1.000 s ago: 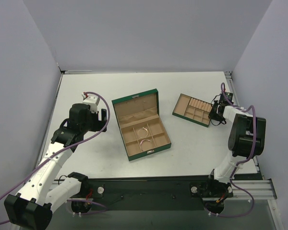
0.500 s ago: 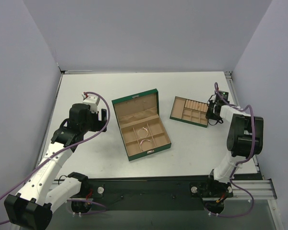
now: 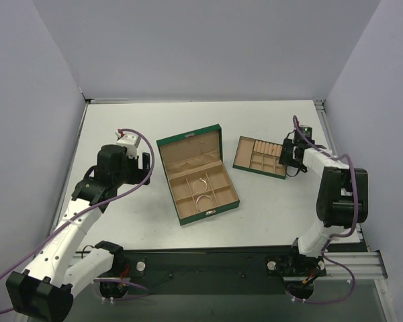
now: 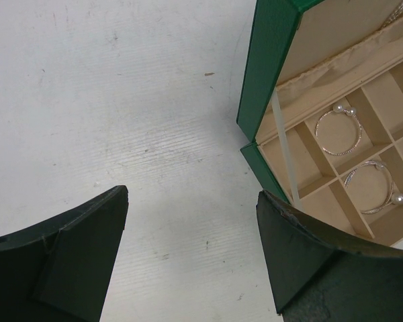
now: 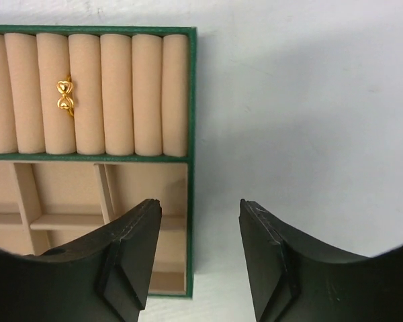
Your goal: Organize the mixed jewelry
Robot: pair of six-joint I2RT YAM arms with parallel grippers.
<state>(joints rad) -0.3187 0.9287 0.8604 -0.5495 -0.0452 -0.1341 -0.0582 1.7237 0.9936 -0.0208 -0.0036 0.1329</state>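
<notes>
Two thin silvery bangle hoops point(image 4: 339, 131) point(image 4: 376, 191) with pearl ends lie in separate compartments of the open green box point(image 3: 215, 130) at the table's middle. A small gold ring point(image 5: 66, 96) sits between the tan rolls of the small green tray point(image 5: 192, 100). My right gripper point(image 5: 200, 208) is open at the tray's right end. Its jaws straddle the tray's green wall without gripping it, one finger over a compartment and the other over the bare table. My left gripper point(image 4: 193, 201) hangs wide open over the table just left of the box and holds nothing.
The small tray point(image 3: 239, 163) lies right of the box, a short gap apart. The box lid stands up at the back. Grey walls close in the table on the left, back and right. The arm bases sit at the near edge.
The small tray has slid left toward the box along with my right gripper. That gripper's jaws, shut before, now stand apart. My left arm has not moved.
</notes>
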